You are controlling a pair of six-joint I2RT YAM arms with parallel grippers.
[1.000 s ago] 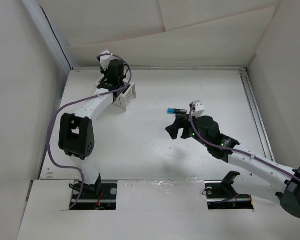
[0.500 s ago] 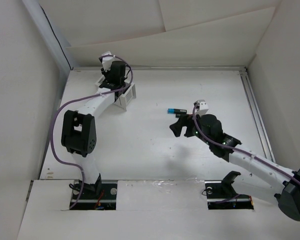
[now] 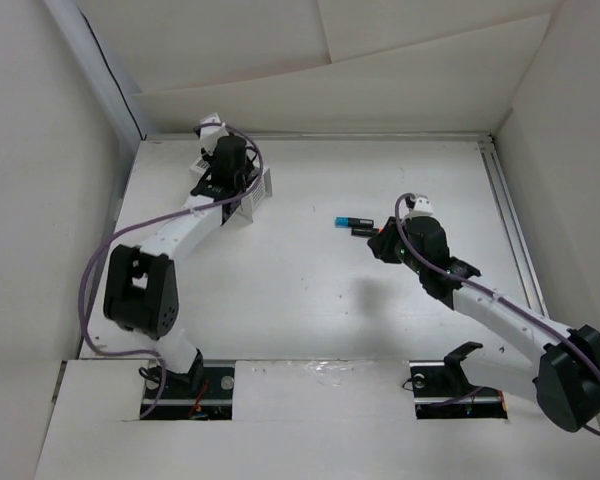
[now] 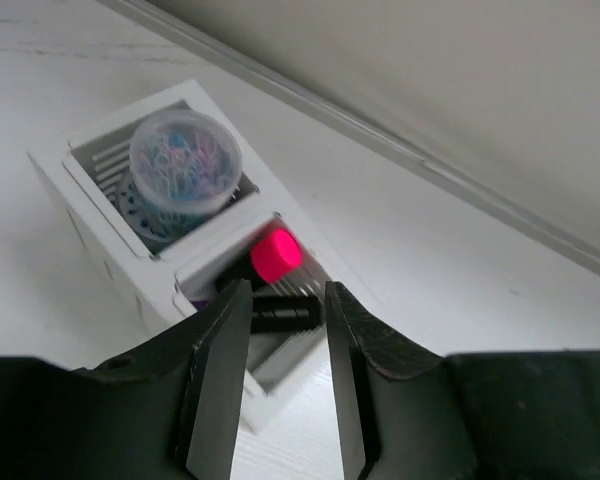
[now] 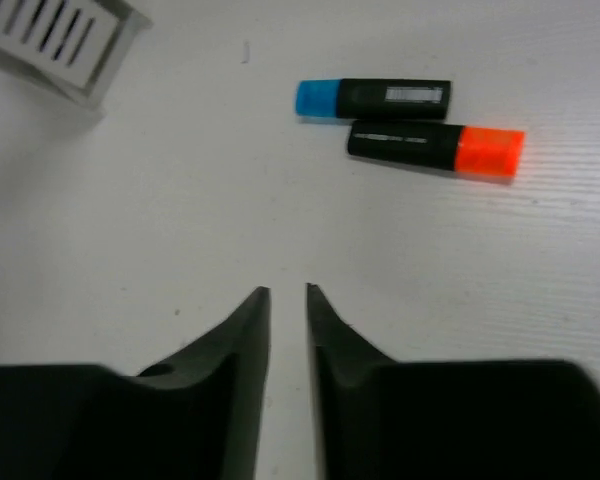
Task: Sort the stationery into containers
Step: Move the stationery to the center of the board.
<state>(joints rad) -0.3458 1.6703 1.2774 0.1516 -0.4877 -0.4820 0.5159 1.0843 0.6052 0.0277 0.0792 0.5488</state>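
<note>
The white organiser (image 4: 110,215) is the container, seen below my left gripper (image 4: 286,290). One compartment holds a round clear tub of coloured clips (image 4: 185,160). The other holds a pink-capped marker (image 4: 276,254) and a purple one (image 4: 202,297). The left jaws stand a little apart with nothing between them, just above that compartment. On the table lie a blue-capped marker (image 5: 380,97) and an orange-red-capped marker (image 5: 435,147), side by side. My right gripper (image 5: 286,289) hovers short of them, shut and empty. From above, the organiser (image 3: 260,183) sits back left and the blue-capped marker (image 3: 347,221) mid-table.
White walls close in the table on the left, back and right. A metal rail (image 3: 510,230) runs along the right edge. The left arm's elbow (image 3: 135,290) hangs over the table's left front.
My right gripper went from wide open to shut and drew back to the right of the two markers. The left wrist shifted slightly over the organiser, and its elbow moved down and left.
</note>
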